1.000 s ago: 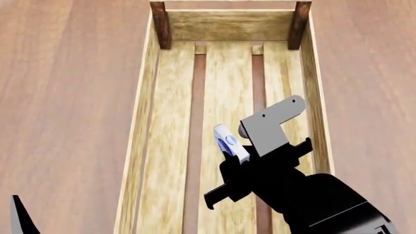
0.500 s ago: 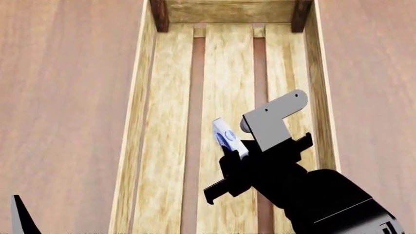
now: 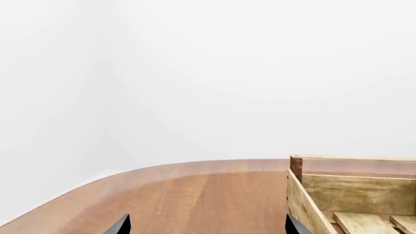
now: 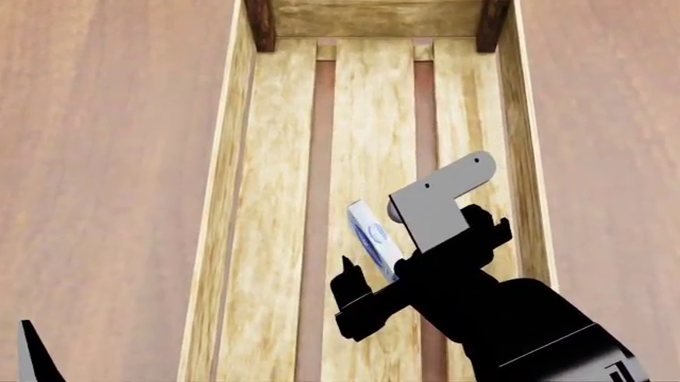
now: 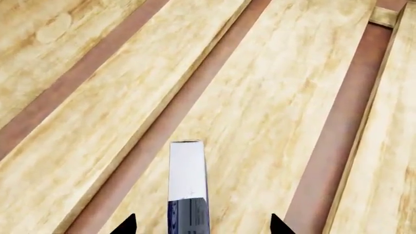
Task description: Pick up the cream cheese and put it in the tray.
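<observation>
The cream cheese [image 4: 374, 239], a small white-and-blue box, stands on edge and tilted over the middle slat inside the tray [image 4: 225, 199], a long light-wood crate. My right gripper [image 4: 421, 243] is open around it, with a finger on each side and gaps between. In the right wrist view the cream cheese [image 5: 188, 190] sits between the spread fingertips [image 5: 127, 225] of my right gripper [image 5: 202, 226], touching neither. My left gripper [image 3: 206, 226] is open and empty above the table, left of the tray [image 3: 344, 195]. Only its tip [image 4: 32, 350] shows in the head view.
The tray's dark brown corner posts [image 4: 260, 24] stand at its far end. Its side wall [image 4: 526, 159] runs close to the right of my right arm. The brown table [image 4: 107, 159] lies on both sides, with its curved edge [image 3: 78, 187] beyond the left gripper.
My right gripper's jaws have spread apart and let go of the cream cheese, which stays on edge over the middle slat. The head view shifted slightly at first. The left arm has not moved.
</observation>
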### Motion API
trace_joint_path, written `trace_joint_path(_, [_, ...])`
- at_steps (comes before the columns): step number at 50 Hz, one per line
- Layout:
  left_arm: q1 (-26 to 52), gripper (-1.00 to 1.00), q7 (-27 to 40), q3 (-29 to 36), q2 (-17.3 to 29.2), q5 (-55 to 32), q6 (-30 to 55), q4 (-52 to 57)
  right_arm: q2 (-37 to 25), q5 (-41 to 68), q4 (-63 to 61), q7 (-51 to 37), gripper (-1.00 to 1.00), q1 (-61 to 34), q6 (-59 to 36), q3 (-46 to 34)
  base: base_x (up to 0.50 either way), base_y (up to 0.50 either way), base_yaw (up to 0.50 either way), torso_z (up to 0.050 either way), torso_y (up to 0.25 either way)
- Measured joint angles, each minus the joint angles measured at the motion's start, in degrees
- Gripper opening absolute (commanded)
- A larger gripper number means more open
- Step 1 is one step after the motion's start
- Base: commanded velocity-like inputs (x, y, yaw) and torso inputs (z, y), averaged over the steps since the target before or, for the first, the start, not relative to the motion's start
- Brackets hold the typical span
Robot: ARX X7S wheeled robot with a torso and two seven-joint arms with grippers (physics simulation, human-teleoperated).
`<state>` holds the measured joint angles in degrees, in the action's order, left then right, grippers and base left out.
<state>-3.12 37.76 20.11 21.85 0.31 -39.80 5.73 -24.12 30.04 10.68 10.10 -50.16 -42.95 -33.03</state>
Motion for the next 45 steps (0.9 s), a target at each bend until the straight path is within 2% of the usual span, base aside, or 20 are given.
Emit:
trace_joint_path(18, [-0.02, 1.00, 0.15, 0.16, 0.25, 0.00, 0.28, 0.32, -1.61, 0.82, -4.76, -2.21, 1.00, 1.31, -2.55, 0.61, 0.00, 0.00, 0.00, 0.000, 0.000])
trace_joint_path(45, [0.15, 1.00, 0.45, 0.37, 0.44, 0.15, 0.99, 0.65, -10.13, 7.76, -29.03, -10.30, 1.00, 6.82, -10.97, 8.08, 0.00, 0.00, 0.00, 0.000, 0.000])
